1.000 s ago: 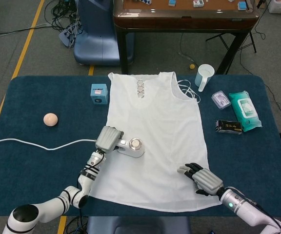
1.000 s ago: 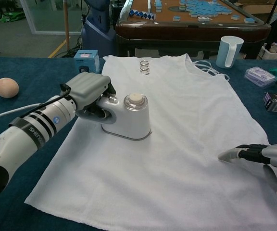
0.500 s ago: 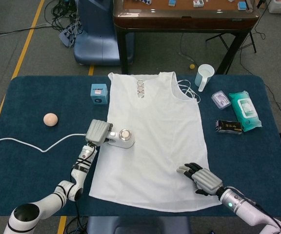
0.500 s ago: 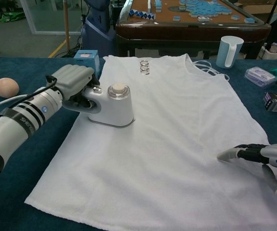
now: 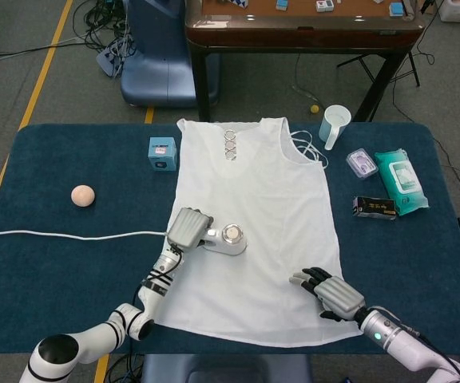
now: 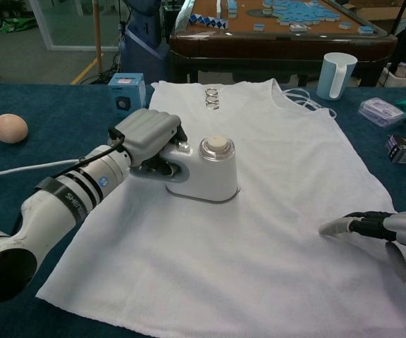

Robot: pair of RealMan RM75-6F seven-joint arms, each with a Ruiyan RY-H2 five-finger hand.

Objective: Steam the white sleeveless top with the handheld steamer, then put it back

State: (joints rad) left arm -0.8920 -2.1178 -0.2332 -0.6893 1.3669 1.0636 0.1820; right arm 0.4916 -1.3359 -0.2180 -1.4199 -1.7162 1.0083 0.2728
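The white sleeveless top lies flat on the blue table, neckline to the far side. My left hand grips the handle of the white handheld steamer, which rests base down on the top's left-middle part. The steamer's white cord trails off to the left across the table. My right hand rests on the top's lower right corner with its fingers spread flat and holds nothing.
A small blue box stands by the top's left shoulder, and a tan ball lies further left. To the right are a light blue cup, a clear case, a black box and a green wipes pack.
My left hand slid the steamer left toward the top's edge, then back right and slightly nearer, onto the left-middle of the fabric. The cord straightened. My right hand stayed put.
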